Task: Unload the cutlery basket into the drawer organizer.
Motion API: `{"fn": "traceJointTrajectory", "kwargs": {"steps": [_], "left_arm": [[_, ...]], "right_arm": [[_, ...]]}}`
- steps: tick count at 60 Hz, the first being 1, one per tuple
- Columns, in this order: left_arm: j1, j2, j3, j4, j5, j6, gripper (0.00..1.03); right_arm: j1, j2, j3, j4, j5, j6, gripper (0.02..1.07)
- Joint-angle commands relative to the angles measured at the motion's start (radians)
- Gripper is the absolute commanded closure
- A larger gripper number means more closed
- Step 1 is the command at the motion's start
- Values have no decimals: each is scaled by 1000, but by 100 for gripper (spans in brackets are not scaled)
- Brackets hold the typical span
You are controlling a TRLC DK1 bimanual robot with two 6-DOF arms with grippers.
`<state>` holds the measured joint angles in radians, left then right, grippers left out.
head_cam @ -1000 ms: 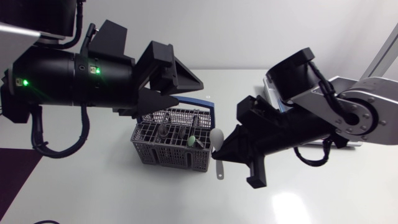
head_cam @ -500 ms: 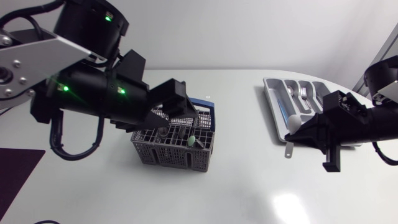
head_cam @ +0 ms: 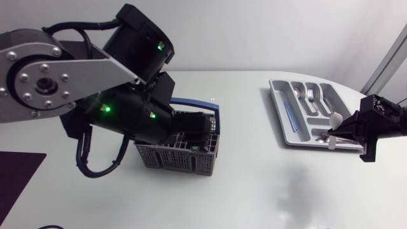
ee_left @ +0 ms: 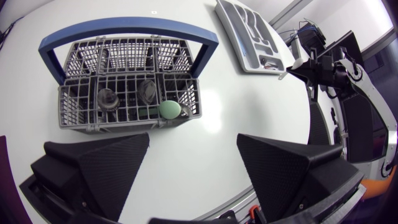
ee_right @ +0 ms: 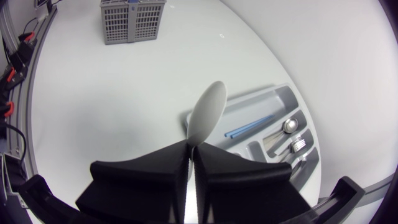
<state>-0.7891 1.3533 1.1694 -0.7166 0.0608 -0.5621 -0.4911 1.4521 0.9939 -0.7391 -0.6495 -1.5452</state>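
Head view: my right gripper (head_cam: 336, 132) has carried the white spoon (head_cam: 334, 119) away from the cutlery basket (head_cam: 172, 159) out to 3 o'clock. It now hangs over the near edge of the drawer organizer (head_cam: 277, 102). My left arm (head_cam: 76, 83) has swung low over the basket.

Left wrist view: my left gripper (ee_left: 194, 140) is spread wide and holds nothing. The basket sits ahead at 11 o'clock with pieces left inside.

Right wrist view: my fingers pinch the spoon's handle, with the organizer beneath. I judge that letting go comes next.

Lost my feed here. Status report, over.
Left pincer open, over basket. Right pincer shut on spoon, at organizer. No obstruction seen.
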Motion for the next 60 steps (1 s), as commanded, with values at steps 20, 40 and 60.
{"fn": "traceJointTrajectory", "kwargs": {"steps": [20, 40, 60], "left_arm": [[-25, 78, 87, 8, -9, -50, 11], [-39, 99, 76, 39, -24, -104, 4], [-82, 101, 19, 118, -55, -99, 4]], "right_arm": [[-55, 211, 80, 221, 157, -191, 101], [-38, 306, 52, 428, 337, -270, 101], [-10, 310, -18, 503, 409, -302, 79]]}}
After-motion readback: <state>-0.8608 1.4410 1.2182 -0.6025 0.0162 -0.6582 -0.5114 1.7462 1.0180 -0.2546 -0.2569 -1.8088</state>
